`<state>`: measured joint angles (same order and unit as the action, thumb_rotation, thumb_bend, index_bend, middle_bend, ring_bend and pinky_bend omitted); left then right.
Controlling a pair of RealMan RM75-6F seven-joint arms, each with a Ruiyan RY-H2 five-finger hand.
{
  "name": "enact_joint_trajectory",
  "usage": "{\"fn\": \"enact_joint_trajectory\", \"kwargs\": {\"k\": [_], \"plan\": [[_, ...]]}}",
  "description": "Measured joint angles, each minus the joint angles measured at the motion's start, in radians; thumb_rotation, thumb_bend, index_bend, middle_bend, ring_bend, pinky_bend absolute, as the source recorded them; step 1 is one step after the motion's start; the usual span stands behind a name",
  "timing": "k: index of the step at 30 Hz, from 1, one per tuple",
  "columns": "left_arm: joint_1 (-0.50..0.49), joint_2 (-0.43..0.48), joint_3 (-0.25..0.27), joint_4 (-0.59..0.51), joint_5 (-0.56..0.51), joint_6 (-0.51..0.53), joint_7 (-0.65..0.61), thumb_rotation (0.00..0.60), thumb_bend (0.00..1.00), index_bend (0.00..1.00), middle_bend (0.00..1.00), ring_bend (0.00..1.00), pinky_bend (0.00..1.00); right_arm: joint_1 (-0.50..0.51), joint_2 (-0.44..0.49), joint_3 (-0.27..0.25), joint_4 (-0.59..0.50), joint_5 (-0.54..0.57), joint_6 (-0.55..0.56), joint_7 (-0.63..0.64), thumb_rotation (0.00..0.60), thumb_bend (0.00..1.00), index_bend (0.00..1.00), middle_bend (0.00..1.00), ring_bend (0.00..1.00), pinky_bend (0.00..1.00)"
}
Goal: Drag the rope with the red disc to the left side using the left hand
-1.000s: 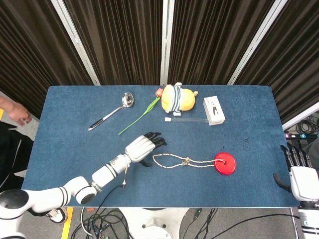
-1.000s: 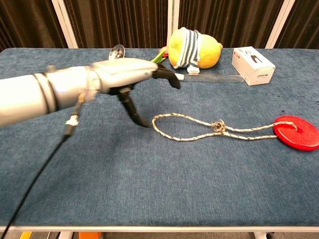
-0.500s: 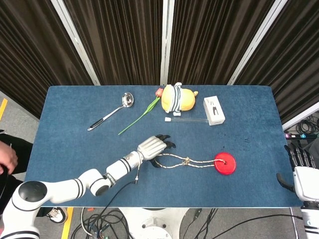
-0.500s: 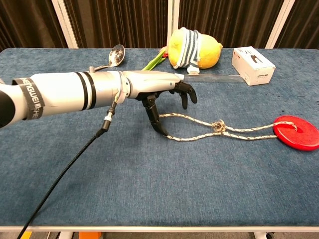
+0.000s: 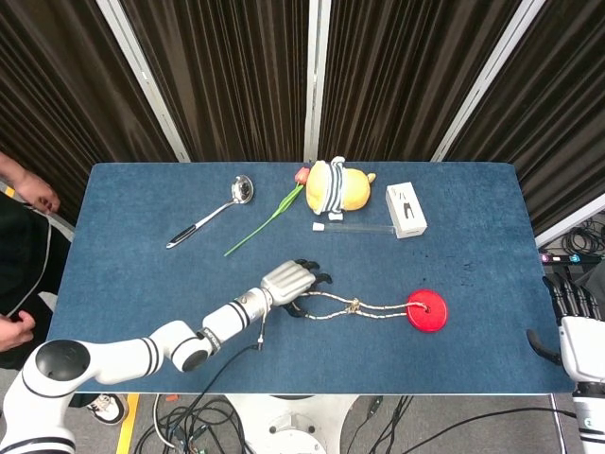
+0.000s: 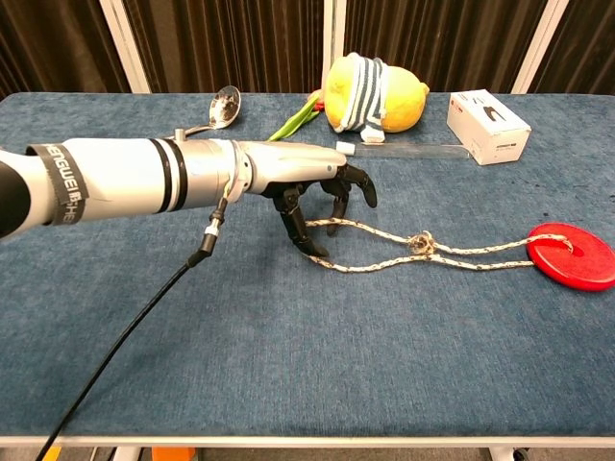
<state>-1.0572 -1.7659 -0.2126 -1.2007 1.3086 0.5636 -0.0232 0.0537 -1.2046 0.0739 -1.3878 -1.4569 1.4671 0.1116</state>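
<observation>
Left hand sits over the looped end of the rope, fingers curled down into the loop, fingertips at the cord; can't tell if it's actually gripped. Rope runs straight out to the hand's right, ending at the red disc. Right hand well apart at the table edge, empty, fingers spread. Pull goes leftward, along the rope's axis.

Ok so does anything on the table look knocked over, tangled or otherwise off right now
Nothing stands out. The rope lies flat, knotted midway, running to the red disc. The left hand sits over the rope's loop end, fingertips down at it. Ladle, flower stem, plush toy and white box lie undisturbed.
</observation>
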Motion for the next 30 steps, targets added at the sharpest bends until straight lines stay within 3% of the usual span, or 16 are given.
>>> {"fn": "enact_joint_trajectory", "kwargs": {"k": [9, 15, 19, 30], "plan": [[-0.010, 0.028, 0.032, -0.033, -0.038, -0.030, 0.042, 0.600, 0.25, 0.25, 0.71, 0.31, 0.26, -0.002, 0.001, 0.001, 0.000, 0.006, -0.005, -0.002, 0.600, 0.21, 0.00, 0.00, 0.00, 0.00], [0.006, 0.064, 0.047, -0.080, -0.057, 0.010, 0.082, 0.600, 0.32, 0.52, 0.89, 0.58, 0.50, 0.001, 0.000, 0.001, -0.008, 0.003, -0.006, -0.011, 0.600, 0.21, 0.00, 0.00, 0.00, 0.00], [0.026, 0.109, 0.071, -0.136, -0.069, 0.025, 0.108, 0.600, 0.35, 0.71, 0.96, 0.69, 0.63, 0.002, 0.001, 0.001, -0.014, 0.002, -0.008, -0.017, 0.600, 0.21, 0.00, 0.00, 0.00, 0.00], [0.140, 0.239, 0.116, -0.308, -0.044, 0.207, 0.128, 0.600, 0.36, 0.77, 0.98, 0.72, 0.66, 0.009, 0.002, 0.001, -0.038, 0.000, -0.014, -0.046, 0.600, 0.21, 0.00, 0.00, 0.00, 0.00]]}}
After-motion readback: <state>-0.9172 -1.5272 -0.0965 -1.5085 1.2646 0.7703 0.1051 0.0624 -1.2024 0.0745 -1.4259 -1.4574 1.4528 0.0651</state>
